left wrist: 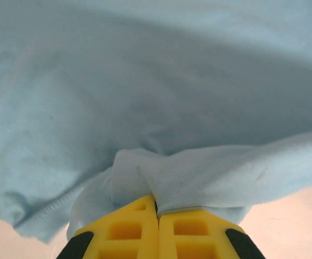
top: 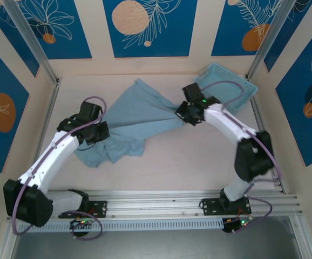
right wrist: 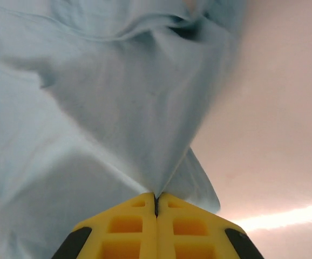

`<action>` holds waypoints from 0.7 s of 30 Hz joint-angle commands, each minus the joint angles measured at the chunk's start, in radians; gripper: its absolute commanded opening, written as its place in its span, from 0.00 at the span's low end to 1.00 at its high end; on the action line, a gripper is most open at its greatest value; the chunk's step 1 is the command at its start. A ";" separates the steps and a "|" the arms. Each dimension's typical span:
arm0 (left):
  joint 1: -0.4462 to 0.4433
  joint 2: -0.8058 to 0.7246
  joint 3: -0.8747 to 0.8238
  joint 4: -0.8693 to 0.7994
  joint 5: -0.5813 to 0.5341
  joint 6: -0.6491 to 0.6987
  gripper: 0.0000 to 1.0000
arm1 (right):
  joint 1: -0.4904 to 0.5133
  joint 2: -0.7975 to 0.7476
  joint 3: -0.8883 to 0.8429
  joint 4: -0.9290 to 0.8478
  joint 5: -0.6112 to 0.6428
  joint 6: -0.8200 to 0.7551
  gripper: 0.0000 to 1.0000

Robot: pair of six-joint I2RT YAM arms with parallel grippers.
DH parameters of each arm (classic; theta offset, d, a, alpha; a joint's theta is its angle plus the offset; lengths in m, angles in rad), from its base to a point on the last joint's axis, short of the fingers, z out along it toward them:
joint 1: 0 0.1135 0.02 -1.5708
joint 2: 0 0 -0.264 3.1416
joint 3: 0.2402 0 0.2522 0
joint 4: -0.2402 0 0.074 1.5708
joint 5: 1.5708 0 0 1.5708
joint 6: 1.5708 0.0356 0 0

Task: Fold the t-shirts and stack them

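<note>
Held pinched in the left gripper (left wrist: 157, 208), closed on a bunched hem of the light sky-blue soft cloth t-shirt (top: 137, 116); pinched likewise in the right gripper (right wrist: 156, 195). Stretched between both, likely for spreading flat before folding.

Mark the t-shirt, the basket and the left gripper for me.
t-shirt (top: 137, 116), top external view, middle of the cloth.
basket (top: 223, 73), top external view, bare lattice floor.
left gripper (left wrist: 157, 205), left wrist view, seam between its shut fingertips.
</note>
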 commanded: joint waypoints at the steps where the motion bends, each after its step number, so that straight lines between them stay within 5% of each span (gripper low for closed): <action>1: 0.005 0.107 0.090 0.138 0.201 0.051 0.00 | -0.016 -0.163 -0.113 -0.203 0.086 0.057 0.00; 8: 0.000 0.373 0.299 -0.001 0.194 0.118 0.00 | -0.058 -0.245 -0.168 -0.252 0.082 0.005 0.00; 19: 0.001 0.776 0.657 0.036 0.109 0.193 0.00 | -0.202 0.180 0.036 -0.178 0.030 -0.167 0.00; 21: 0.002 0.833 0.730 -0.027 0.067 0.185 0.17 | -0.204 0.241 0.095 -0.208 0.001 -0.170 0.00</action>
